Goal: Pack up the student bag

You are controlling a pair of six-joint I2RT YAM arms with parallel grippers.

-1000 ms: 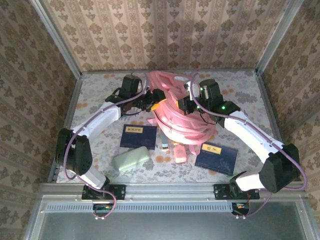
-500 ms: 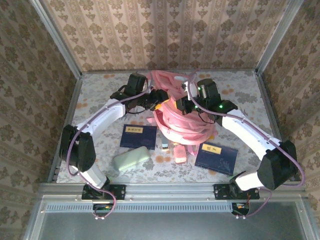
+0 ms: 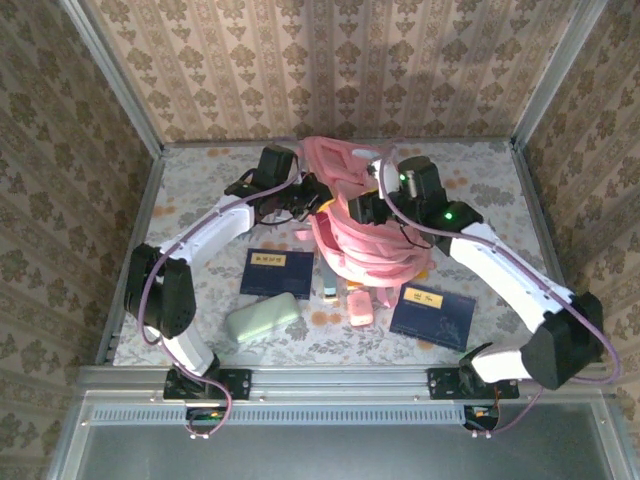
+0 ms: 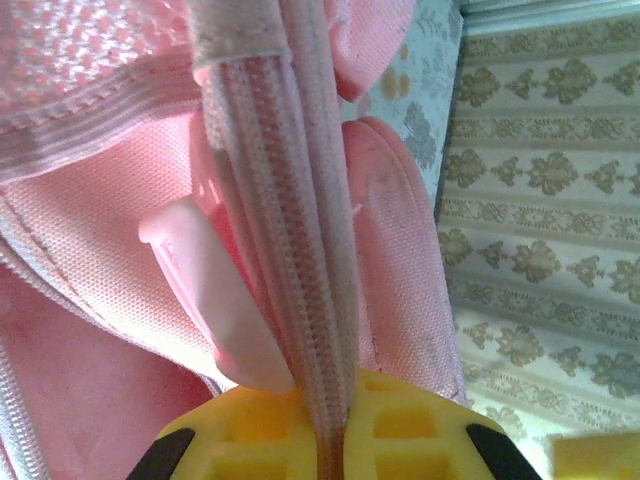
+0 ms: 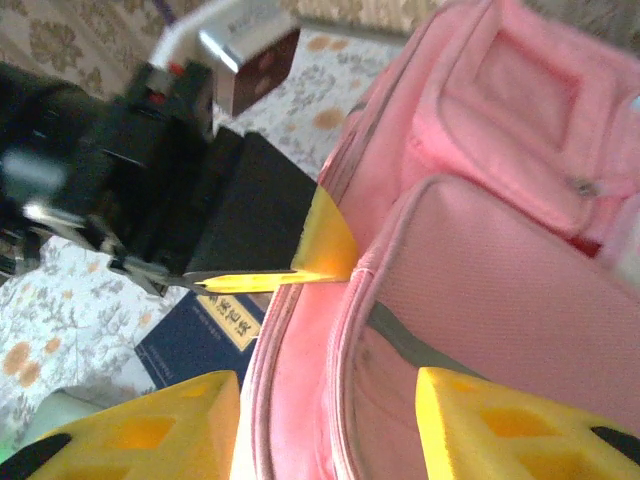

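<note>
Seen from above, the student bag (image 3: pixel 370 235) lies in the middle of the table (image 3: pixel 200 165), toward its far side. The left tool (image 3: pixel 320 205) meets the bag's left edge and the right tool (image 3: pixel 362 210) sits over its upper middle. Below the bag lie a dark blue book (image 3: pixel 277 272), a second dark blue book (image 3: pixel 433 315) at lower right, and a pale green case (image 3: pixel 262 318) at lower left.

In the left wrist view, the left tool (image 4: pixel 328 435) at the bottom has its yellow pads pressed together on the bag's zip strip (image 4: pixel 300 200), which runs up the centre. A pink zip pull (image 4: pixel 215 300) is just left of it.

In the right wrist view, the right tool (image 5: pixel 330 430) stands spread, its yellow fingers (image 5: pixel 150 430) in the bottom corners with the student bag's (image 5: pixel 480 200) edge between them. At mid-left the left tool (image 5: pixel 305 262) pinches that edge.
</note>
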